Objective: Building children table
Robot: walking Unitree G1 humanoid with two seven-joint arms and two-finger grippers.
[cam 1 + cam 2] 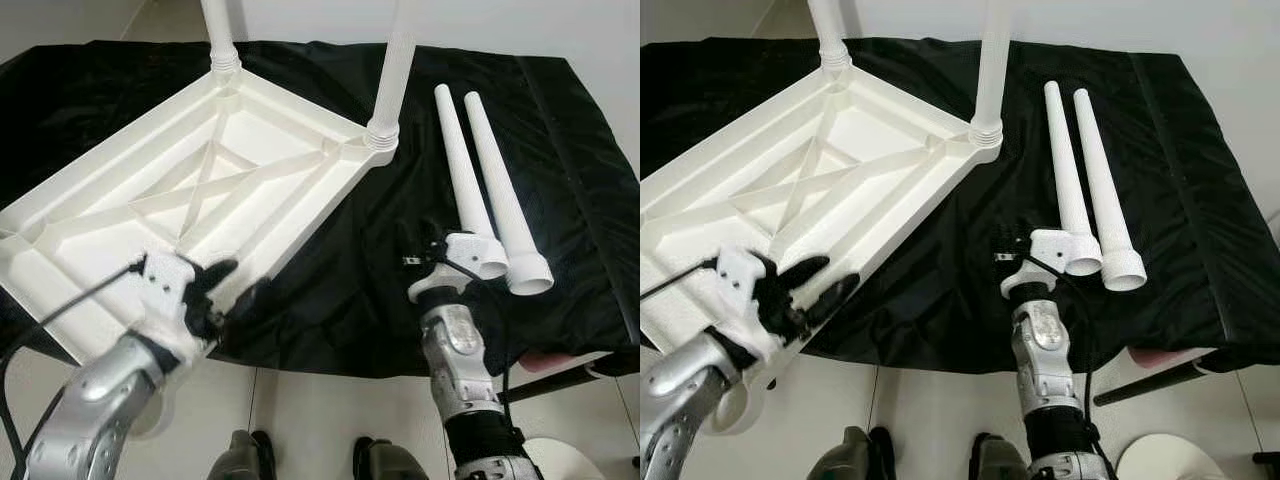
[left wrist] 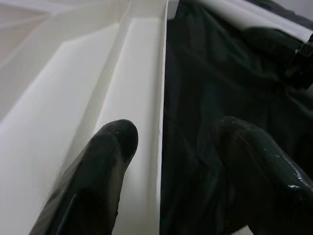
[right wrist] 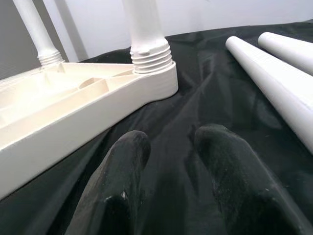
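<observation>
An upturned white tabletop (image 1: 200, 180) lies on the black-draped table (image 1: 560, 130), overhanging its near-left edge, with 2 legs screwed in at its far corners. 2 loose legs (image 1: 480, 190) lie near the right edge. The left hand (image 1: 232, 290), fingers apart, straddles the tabletop's near rim; the right hand (image 3: 171, 161), fingers apart, hovers beside the loose legs. Best grasp 1 leg mid-shaft.

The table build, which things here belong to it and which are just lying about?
Belonging to the job:
upturned white tabletop
two legs already screwed in
two loose legs on the black cloth

Just lying about:
white round object on the floor
dark rod
</observation>
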